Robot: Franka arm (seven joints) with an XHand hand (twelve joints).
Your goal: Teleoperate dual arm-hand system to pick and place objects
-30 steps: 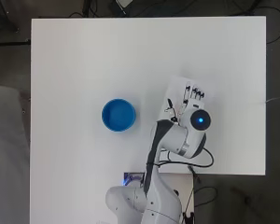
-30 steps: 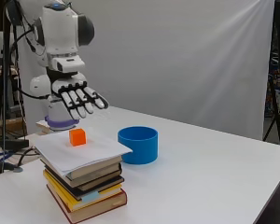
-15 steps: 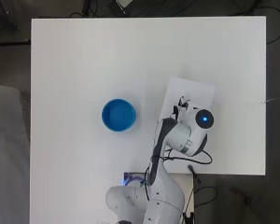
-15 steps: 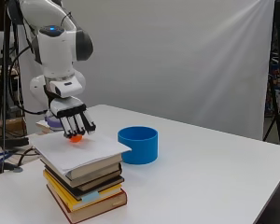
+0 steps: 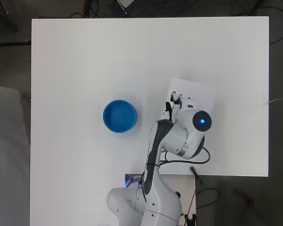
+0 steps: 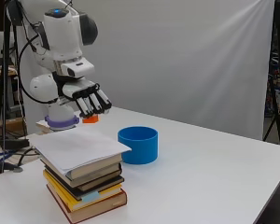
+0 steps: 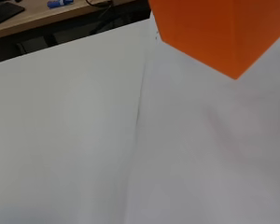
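Observation:
A small orange cube hangs just under the curled fingers of my hand, clear of the white sheet that tops a stack of books. The hand is shut on the cube. Up close in the wrist view, the cube shows with the white sheet beneath it. From overhead, only the fingers of the hand show over the sheet; the arm hides the cube. A blue round bowl stands on the table left of the books, also seen in the side view.
The white table spreads wide beyond the bowl and to the far side. The book stack sits near the table's right front area in the overhead view, close to the arm's base. A dark stand rises behind the table's far corner.
One second ago the hand hovered open above the cube on the books. It then came down, closed round the cube, and has now lifted it off the sheet.

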